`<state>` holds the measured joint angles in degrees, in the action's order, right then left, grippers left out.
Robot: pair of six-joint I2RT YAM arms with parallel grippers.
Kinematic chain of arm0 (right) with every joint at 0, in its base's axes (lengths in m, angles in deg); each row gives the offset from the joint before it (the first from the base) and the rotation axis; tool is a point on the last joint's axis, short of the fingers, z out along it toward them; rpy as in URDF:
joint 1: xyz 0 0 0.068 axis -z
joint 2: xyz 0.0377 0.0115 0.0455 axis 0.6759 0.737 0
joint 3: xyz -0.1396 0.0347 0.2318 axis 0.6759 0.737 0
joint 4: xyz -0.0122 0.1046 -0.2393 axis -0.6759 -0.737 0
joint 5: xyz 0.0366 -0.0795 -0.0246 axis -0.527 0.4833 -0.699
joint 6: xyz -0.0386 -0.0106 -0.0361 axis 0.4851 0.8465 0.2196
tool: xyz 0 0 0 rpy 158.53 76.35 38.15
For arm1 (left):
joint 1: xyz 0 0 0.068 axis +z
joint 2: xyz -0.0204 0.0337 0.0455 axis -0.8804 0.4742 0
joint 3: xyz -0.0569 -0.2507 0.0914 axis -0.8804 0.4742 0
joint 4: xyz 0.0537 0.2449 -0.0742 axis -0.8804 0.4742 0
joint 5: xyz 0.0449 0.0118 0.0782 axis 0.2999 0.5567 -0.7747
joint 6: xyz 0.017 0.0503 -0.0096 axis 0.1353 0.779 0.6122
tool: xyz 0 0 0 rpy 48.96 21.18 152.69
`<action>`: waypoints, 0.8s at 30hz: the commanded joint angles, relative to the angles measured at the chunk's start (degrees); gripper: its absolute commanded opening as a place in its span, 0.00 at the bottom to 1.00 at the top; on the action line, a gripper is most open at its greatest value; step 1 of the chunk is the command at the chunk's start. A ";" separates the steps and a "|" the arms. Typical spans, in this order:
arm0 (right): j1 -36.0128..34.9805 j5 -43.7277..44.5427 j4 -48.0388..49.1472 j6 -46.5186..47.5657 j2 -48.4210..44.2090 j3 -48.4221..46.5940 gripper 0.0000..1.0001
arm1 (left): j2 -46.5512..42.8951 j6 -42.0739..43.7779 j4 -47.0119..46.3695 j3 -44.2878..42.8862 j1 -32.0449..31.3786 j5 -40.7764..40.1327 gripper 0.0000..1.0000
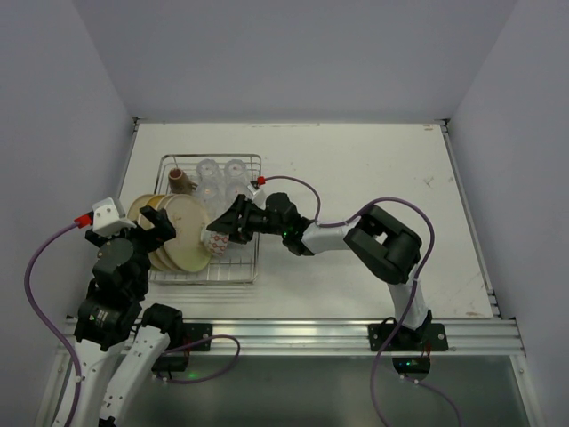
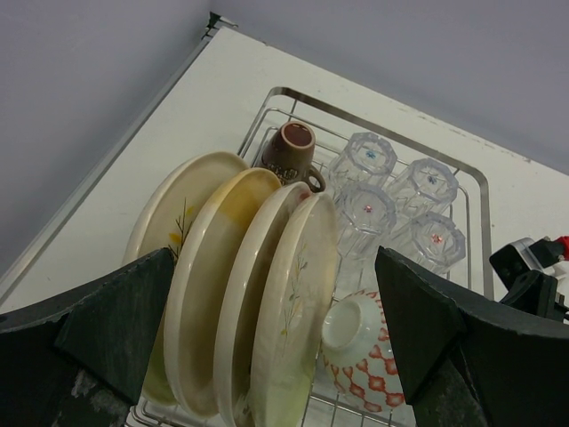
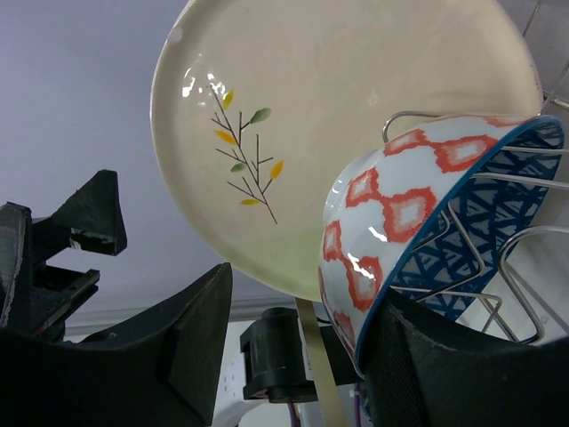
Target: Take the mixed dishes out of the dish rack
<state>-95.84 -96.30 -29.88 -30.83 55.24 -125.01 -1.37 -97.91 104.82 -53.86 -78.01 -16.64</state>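
0 unloaded yet: cream round plates (image 2: 204,267), 4 clear glasses (image 2: 391,196), brown mug (image 2: 289,153), red-blue patterned bowl (image 3: 391,222) all in silver wire dish rack (image 1: 213,157) nr tabletop's left edge. My right claw (image 1: 224,233) open astride bowl, no grip; left claw (image 2: 276,307) wide open over plates

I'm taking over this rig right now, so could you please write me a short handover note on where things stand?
Left gripper: open, over the plates, gripping nothing.
Right gripper: open, straddling the rim of the bowl, with a gap showing at the outer finger.
Things: four plates, the bowl, four glasses and the mug all sit in the rack.
Done: nothing is out yet.
Left: everything; the bowl looks likely to go first.
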 commanded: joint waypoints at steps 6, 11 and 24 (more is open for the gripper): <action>-0.73 -4.47 14.17 -2.74 -4.16 -1.58 0.57 | 0.26 -0.18 -2.82 0.09 -0.56 0.46 1.00; -0.73 -4.64 14.78 -2.92 -4.16 -1.76 0.57 | 0.18 -0.09 -2.82 0.18 -0.56 0.55 1.00; -0.56 -5.08 16.97 -3.97 -4.43 -1.76 0.55 | 0.18 0.00 -3.08 0.27 -0.56 0.81 1.00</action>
<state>-95.84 -97.22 -28.48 -30.98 55.24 -124.70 -1.37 -97.87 104.32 -53.86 -78.27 -16.07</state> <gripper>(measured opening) 0.557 0.997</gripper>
